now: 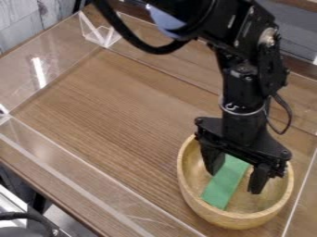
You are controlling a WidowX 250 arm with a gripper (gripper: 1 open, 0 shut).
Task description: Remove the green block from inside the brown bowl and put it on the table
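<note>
The green block (225, 183) lies flat inside the brown bowl (196, 183), which sits at the table's (111, 102) near right. My black gripper (236, 172) points straight down into the bowl, open, its two fingers straddling the block's upper end. One finger (212, 165) stands left of the block, the other (261, 178) to its right. I cannot tell whether the fingertips touch the block or the bowl floor. The block's far end is partly hidden behind the gripper.
Low clear plastic walls (56, 167) edge the tabletop on the left and front. A clear wall corner (99, 32) stands at the back. The black arm (242, 56) rises above the bowl and reaches toward the top of the view.
</note>
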